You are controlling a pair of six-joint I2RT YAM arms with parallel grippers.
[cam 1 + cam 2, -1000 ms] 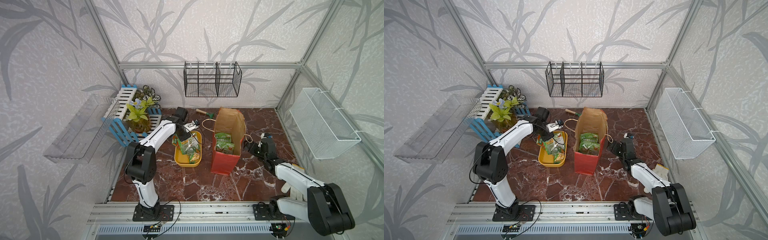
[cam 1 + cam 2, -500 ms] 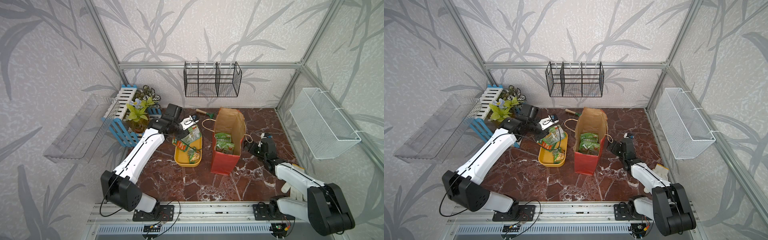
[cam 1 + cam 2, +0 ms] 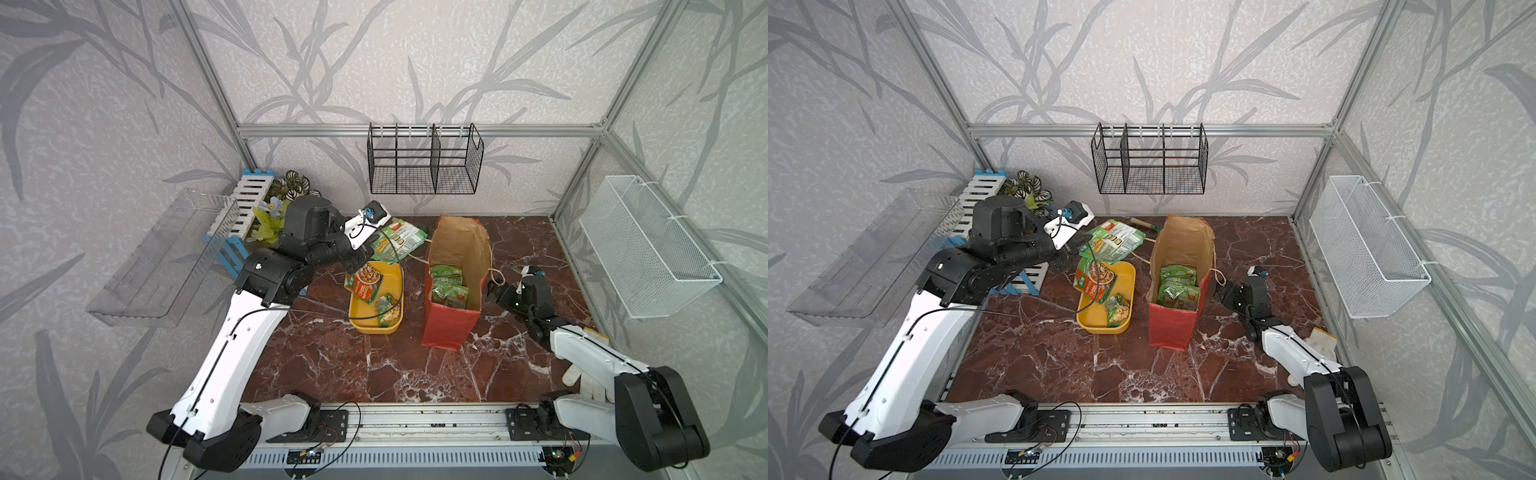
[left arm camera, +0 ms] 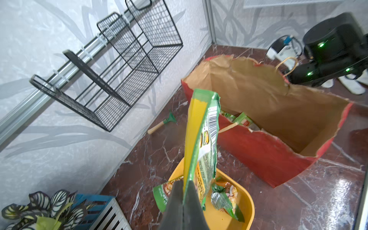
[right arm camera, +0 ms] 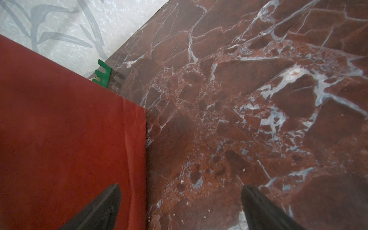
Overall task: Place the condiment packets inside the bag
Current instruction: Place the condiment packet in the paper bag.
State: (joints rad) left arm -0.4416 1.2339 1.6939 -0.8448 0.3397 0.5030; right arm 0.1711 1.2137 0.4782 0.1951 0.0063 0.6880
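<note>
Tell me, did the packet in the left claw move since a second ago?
Yes. The held packet has risen out of the yellow tray and now hangs above its far end, nearer the bag, pinched in the shut left claw.

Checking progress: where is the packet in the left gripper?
In a top view, the held packet hangs from the shut left gripper above the yellow tray, left of the bag, not yet over it.

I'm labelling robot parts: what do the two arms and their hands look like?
The left arm and right arm have white links, black joint housings and black bases. A thin black cable loops along the left arm. The left hand and right hand each have two dark tapered fingers. The right wrist carries small green lights.
</note>
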